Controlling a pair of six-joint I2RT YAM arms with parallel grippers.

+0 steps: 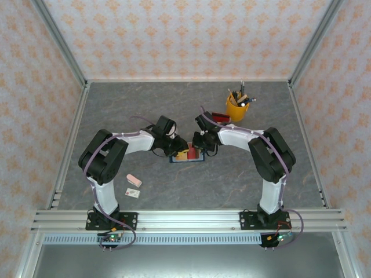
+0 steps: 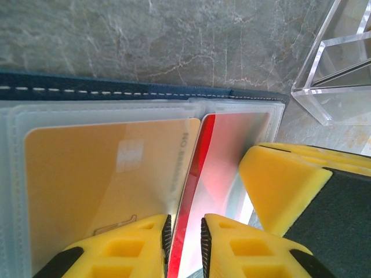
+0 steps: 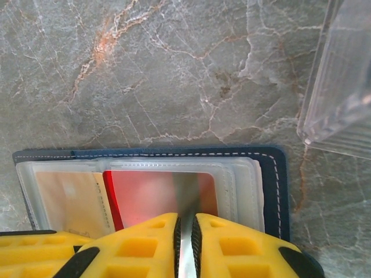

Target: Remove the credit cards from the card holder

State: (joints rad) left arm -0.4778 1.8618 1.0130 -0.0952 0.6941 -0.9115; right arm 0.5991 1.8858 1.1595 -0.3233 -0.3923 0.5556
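My left claw (image 2: 185, 226) is nearly closed, just above the edge of the thin red plastic card (image 2: 200, 162). My right claw (image 3: 184, 226) is nearly closed on a thin greyish sheet (image 3: 184, 194); I cannot tell whether it is a card or a pocket. The dark navy folding card holder (image 3: 275, 191) lies open and flat mid-table between them, its long axis running left-right.

A grey tabletop (image 1: 232, 185), veined like marble with pale and rust-tinged streaks, forms the floor of the enclosure. Behind it stands a back wall (image 1: 185, 35) papered cream with small orange floral motifs (the same paper covers the left wall (image 1: 29, 116) and the right wall (image 1: 345, 116) flanking the tabletop). Bare aluminium posts (image 1: 58, 40) rise from its far corners, and slotted aluminium rails (image 1: 191, 219) run along its near edge. Light falls on it evenly, with only faint shadows.
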